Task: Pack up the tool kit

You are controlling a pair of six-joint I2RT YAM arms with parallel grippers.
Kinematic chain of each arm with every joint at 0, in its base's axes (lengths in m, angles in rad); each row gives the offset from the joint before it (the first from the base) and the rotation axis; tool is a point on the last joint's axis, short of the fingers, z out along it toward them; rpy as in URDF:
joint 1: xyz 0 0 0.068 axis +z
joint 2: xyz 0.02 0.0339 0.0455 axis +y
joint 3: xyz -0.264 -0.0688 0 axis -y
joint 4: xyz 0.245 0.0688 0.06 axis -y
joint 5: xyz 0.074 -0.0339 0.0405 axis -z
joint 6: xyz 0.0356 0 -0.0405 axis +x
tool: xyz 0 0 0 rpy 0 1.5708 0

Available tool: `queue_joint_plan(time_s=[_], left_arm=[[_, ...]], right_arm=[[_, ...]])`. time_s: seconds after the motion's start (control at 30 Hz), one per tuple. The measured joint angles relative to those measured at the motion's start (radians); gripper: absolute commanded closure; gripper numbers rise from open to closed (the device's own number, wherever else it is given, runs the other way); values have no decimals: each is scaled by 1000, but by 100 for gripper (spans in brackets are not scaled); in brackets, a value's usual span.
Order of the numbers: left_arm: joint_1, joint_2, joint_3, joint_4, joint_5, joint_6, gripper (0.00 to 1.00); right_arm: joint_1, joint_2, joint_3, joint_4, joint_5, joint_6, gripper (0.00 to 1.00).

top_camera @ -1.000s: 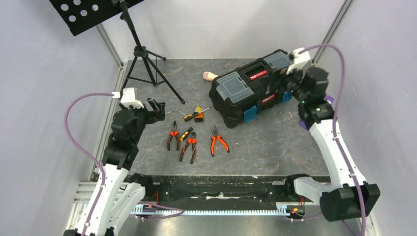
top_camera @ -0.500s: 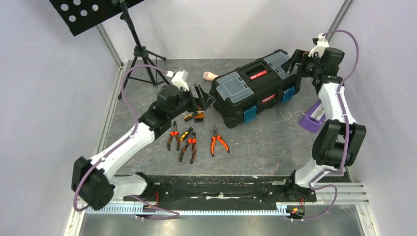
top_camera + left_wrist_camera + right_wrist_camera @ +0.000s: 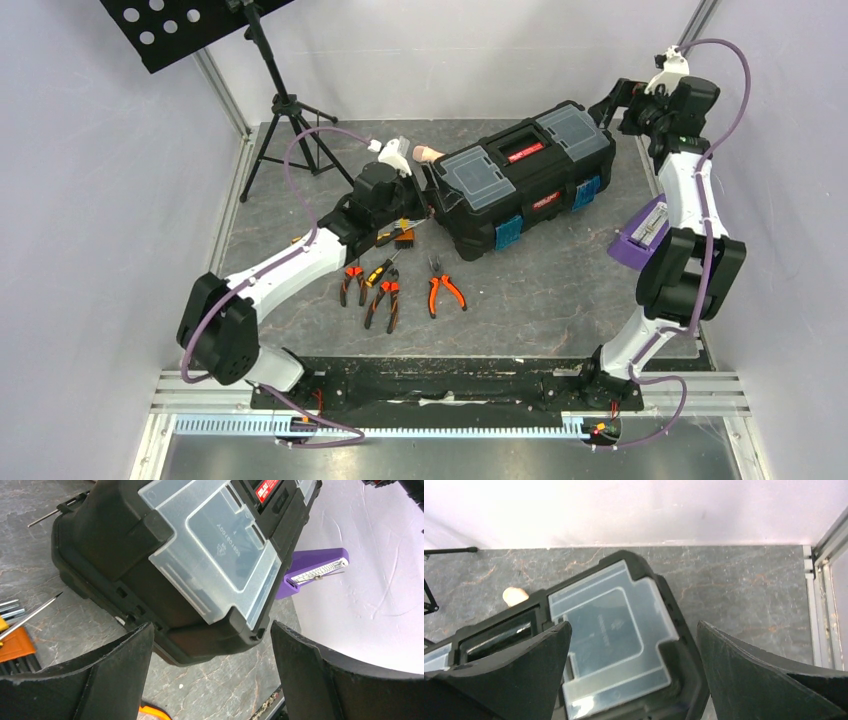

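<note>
Left gripper [image 3: 212, 630] [image 3: 424, 203]: jaws wide apart, nothing in them. It is at the left end of the black toolbox [image 3: 520, 185] [image 3: 115, 540], aimed at the corner under the left clear lid [image 3: 215, 540]; can't tell if it touches.

Right gripper [image 3: 634, 630] [image 3: 608, 102]: jaws spread wide, empty. It is above the toolbox's right end, over the right clear lid [image 3: 611, 645].

The toolbox lies diagonally on the table [image 3: 560, 300], in the far half toward the far right corner. Lids are shut, and the blue latches [image 3: 508, 233] face the near edge.

Three pliers [image 3: 443, 292] and the screwdrivers [image 3: 384, 237] lie loose mid-table, left of and nearer than the box, under the left arm.

A purple object [image 3: 640, 235] [image 3: 312, 570] is at the right edge. A beige handle [image 3: 427, 154] [image 3: 514, 596] is just behind the box's left end. A tripod [image 3: 290, 110] is at the far left corner.
</note>
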State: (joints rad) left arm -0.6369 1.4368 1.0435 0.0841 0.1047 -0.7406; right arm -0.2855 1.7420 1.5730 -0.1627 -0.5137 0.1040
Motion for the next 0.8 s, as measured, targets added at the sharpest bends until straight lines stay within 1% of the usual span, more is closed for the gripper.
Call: queue_joint_plan(time_s=[0.07,0.2,0.3,0.4,0.5,0.6,0.7,0.8], left_arm=[[0,23,16,9,-1,-7,9],[0,84,60,18,-10,-10,9],[0,140,104,14,-19,-10,9],[1,190,149,6,-20,-8,11],[9,219,191,-40,-15,2,13],[27,242,241,-101,4,32,13],[52,284,320,-179,19,87,13],[76,338,409,-245,30,145,13]], right_arm=[[-1,43,38,23,-14,9,2],[7,115,44,25,-38,27,2],[21,141,8,15,-49,32,2],[20,126,-41,61,-50,34,2],[19,68,-137,127,-30,35,2],[18,-37,-267,163,14,46,2],[17,-176,-412,173,66,63,2],[26,-347,-577,182,121,89,2]])
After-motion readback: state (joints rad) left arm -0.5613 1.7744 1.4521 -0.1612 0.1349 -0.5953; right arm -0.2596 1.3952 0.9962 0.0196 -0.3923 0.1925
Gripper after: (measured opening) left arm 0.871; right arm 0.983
